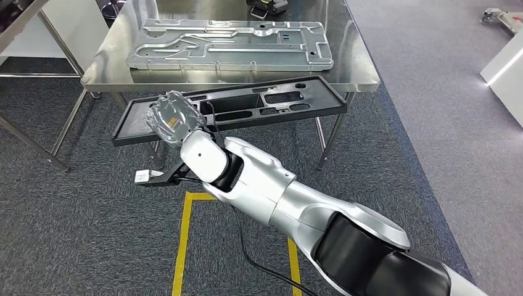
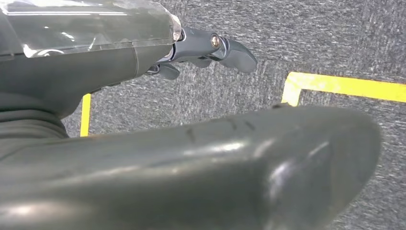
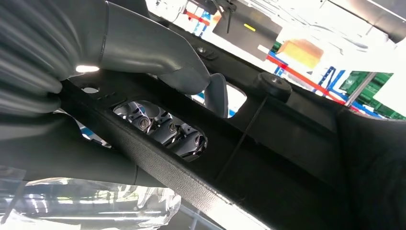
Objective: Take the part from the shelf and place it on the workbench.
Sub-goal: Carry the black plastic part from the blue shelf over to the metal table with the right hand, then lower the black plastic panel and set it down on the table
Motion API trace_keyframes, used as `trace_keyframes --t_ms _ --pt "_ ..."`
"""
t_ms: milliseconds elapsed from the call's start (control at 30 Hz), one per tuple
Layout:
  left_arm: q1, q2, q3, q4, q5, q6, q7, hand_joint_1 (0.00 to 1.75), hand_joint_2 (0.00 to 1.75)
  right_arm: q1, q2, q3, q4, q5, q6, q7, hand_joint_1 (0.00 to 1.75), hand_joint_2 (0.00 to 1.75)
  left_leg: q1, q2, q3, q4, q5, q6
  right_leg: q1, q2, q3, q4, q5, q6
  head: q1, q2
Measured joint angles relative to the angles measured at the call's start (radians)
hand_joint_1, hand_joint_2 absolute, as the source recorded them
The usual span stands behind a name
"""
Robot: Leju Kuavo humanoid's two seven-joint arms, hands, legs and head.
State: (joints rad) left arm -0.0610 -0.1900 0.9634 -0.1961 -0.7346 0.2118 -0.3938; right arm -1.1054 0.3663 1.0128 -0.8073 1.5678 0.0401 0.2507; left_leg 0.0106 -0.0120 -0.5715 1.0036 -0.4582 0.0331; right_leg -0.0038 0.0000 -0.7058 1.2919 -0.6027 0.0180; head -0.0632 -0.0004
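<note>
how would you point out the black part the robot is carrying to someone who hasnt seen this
Find the steel workbench with a flat grey metal plate lying on top. Just in front of its near edge, held in the air by the right hand, is a long black part. Unlike the plate, it is black, has open cut-outs, and rests on nothing.

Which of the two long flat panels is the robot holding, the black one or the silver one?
The black panel. The right hand grips it near one end, in front of the table. The silver panel lies flat on the table, untouched.
</note>
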Motion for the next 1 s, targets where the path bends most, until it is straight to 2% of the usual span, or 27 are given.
trace_keyframes --t_ms 33,67,133,167,200,233,300,367,400,433,500,533,567,600,633,700,733,767,833,900,933,1000 --pt "0.001 0.000 0.001 0.000 -0.001 0.000 0.000 0.00 0.00 0.000 -0.002 -0.001 0.000 0.000 0.002 0.000 1.75 1.75 0.000 -0.002 0.015 0.000 -0.011 -0.001 0.000 0.000 -0.013 -0.017 0.010 -0.002 0.000 0.000" --pt "0.002 0.000 0.001 0.000 -0.001 -0.001 -0.001 0.00 0.00 0.000 -0.003 -0.002 0.000 0.000 0.004 -0.001 1.75 1.75 -0.001 -0.004 0.033 0.000 -0.023 -0.002 0.001 0.000 -0.011 -0.064 0.041 -0.006 0.000 0.000" --pt "0.003 -0.001 0.002 0.000 -0.002 -0.002 -0.001 0.00 0.00 -0.001 -0.006 -0.006 0.001 0.000 0.007 -0.002 1.75 1.75 -0.002 -0.006 0.064 -0.002 -0.047 -0.006 0.007 0.002 0.011 -0.193 0.156 -0.018 0.000 0.000" --pt "0.002 -0.002 0.002 0.000 -0.002 -0.002 -0.002 0.00 0.00 -0.002 -0.007 -0.006 0.002 0.000 0.008 -0.004 1.75 1.75 -0.002 -0.008 0.075 -0.004 -0.057 -0.009 0.011 0.004 0.021 -0.243 0.201 -0.024 0.001 0.000" --pt "0.000 -0.004 0.002 0.000 -0.003 -0.002 -0.002 0.00 0.00 -0.003 -0.008 -0.007 0.002 0.000 0.009 -0.005 1.75 1.75 -0.001 -0.010 0.081 -0.009 -0.064 -0.015 0.015 0.005 0.027 -0.271 0.231 -0.030 0.001 0.000" --pt "-0.002 -0.004 0.003 0.000 -0.004 -0.003 -0.002 0.00 0.00 -0.004 -0.008 -0.008 0.003 0.000 0.009 -0.007 1.75 1.75 -0.001 -0.011 0.088 -0.006 -0.063 -0.021 0.018 0.007 0.031 -0.282 0.236 -0.033 0.002 0.000" --pt "-0.004 -0.003 0.003 0.000 -0.007 -0.003 -0.001 0.00 0.00 -0.008 -0.006 -0.010 0.004 0.000 0.008 -0.009 1.75 1.75 0.000 -0.010 0.079 0.027 -0.049 -0.033 0.017 0.009 0.051 -0.296 0.227 -0.043 0.003 0.000" --pt "-0.006 -0.003 0.004 0.000 -0.009 -0.003 -0.001 0.00 0.00 -0.012 -0.002 -0.010 0.005 0.000 0.006 -0.010 1.75 1.75 0.002 -0.005 0.035 0.116 -0.037 -0.042 0.012 0.010 0.077 -0.304 0.211 -0.052 0.003 0.000" --pt "-0.007 -0.002 0.005 0.000 -0.009 -0.003 0.000 0.00 0.00 -0.013 -0.001 -0.010 0.006 0.000 0.005 -0.010 1.75 1.75 0.003 -0.003 -0.002 0.171 -0.049 -0.046 0.011 0.009 0.090 -0.305 0.201 -0.055 0.003 0.000" --pt "-0.007 -0.002 0.006 0.000 -0.009 -0.003 0.002 0.00 0.00 -0.013 -0.001 -0.010 0.008 0.000 0.004 -0.010 1.75 1.75 0.004 -0.001 -0.042 0.225 -0.075 -0.051 0.010 0.009 0.102 -0.305 0.190 -0.056 0.002 0.000" --pt "-0.005 -0.002 0.008 0.000 -0.008 -0.003 0.004 0.00 0.00 -0.008 -0.001 -0.010 0.010 0.000 0.004 -0.011 1.75 1.75 0.007 0.001 -0.109 0.286 -0.131 -0.058 0.009 0.009 0.127 -0.305 0.169 -0.055 0.003 0.000" --pt "-0.004 -0.002 0.009 0.000 -0.007 -0.002 0.005 0.00 0.00 -0.006 -0.001 -0.010 0.011 0.000 0.004 -0.011 1.75 1.75 0.009 0.003 -0.125 0.279 -0.140 -0.060 0.008 0.010 0.141 -0.304 0.157 -0.053 0.003 0.000" --pt "-0.002 -0.002 0.010 0.000 -0.005 -0.001 0.006 0.00 0.00 -0.005 -0.001 -0.010 0.011 0.000 0.004 -0.011 1.75 1.75 0.011 0.004 -0.126 0.243 -0.125 -0.062 0.006 0.010 0.155 -0.302 0.145 -0.050 0.003 0.000" --pt "-0.001 -0.001 0.010 0.000 -0.003 0.000 0.006 0.00 0.00 -0.004 -0.001 -0.010 0.011 0.000 0.004 -0.011 1.75 1.75 0.013 0.007 -0.115 0.182 -0.084 -0.064 0.004 0.010 0.170 -0.301 0.132 -0.046 0.003 0.000" --pt "0.000 -0.001 0.011 0.000 -0.001 0.000 0.007 0.00 0.00 -0.004 -0.001 -0.010 0.011 0.000 0.004 -0.010 1.75 1.75 0.014 0.012 -0.101 0.115 -0.025 -0.065 0.003 0.010 0.184 -0.298 0.119 -0.041 0.003 0.000" --pt "-0.001 -0.001 0.012 0.000 0.001 0.003 0.008 0.00 0.00 -0.005 0.001 -0.009 0.010 -0.001 0.005 -0.010 1.75 1.75 0.011 0.019 -0.077 0.028 0.052 -0.054 0.003 0.009 0.203 -0.298 0.096 -0.028 0.002 0.000" --pt "-0.002 -0.001 0.013 0.000 0.002 0.004 0.009 0.00 0.00 -0.005 0.002 -0.009 0.008 -0.003 0.006 -0.010 1.75 1.75 0.010 0.020 -0.073 0.014 0.064 -0.045 0.004 0.009 0.208 -0.296 0.091 -0.021 0.002 0.000" --pt "-0.003 -0.001 0.013 0.000 0.002 0.005 0.010 0.00 0.00 -0.005 0.003 -0.008 0.005 -0.006 0.007 -0.010 1.75 1.75 0.008 0.018 -0.068 0.013 0.055 -0.035 0.005 0.009 0.210 -0.293 0.092 -0.014 0.002 0.000" --pt "-0.003 -0.001 0.015 0.000 0.004 0.008 0.010 0.00 0.00 -0.005 0.006 -0.008 -0.003 -0.010 0.009 -0.009 1.75 1.75 0.010 0.012 -0.051 0.007 0.049 -0.020 0.003 0.006 0.195 -0.250 0.103 -0.002 0.002 0.000" --pt "-0.002 -0.001 0.017 0.000 0.007 0.012 0.011 0.00 0.00 -0.005 0.007 -0.007 -0.008 -0.016 0.011 -0.009 1.75 1.75 0.010 0.010 -0.029 0.003 0.037 -0.010 0.001 0.004 0.130 -0.148 0.107 0.006 0.002 0.000" --pt "-0.002 -0.001 0.018 0.000 0.009 0.015 0.011 0.00 0.00 -0.003 0.006 -0.007 -0.009 -0.020 0.013 -0.009 1.75 1.75 0.009 0.009 -0.019 0.002 0.027 -0.007 0.000 0.004 0.083 -0.087 0.093 0.008 0.002 0.000" --pt "-0.001 -0.001 0.019 0.000 0.012 0.020 0.012 0.00 0.00 0.004 0.005 -0.006 -0.010 -0.036 0.020 -0.006 1.75 1.75 0.007 0.005 0.005 0.001 0.005 -0.004 0.000 0.004 -0.001 -0.008 0.028 0.010 0.003 0.000"
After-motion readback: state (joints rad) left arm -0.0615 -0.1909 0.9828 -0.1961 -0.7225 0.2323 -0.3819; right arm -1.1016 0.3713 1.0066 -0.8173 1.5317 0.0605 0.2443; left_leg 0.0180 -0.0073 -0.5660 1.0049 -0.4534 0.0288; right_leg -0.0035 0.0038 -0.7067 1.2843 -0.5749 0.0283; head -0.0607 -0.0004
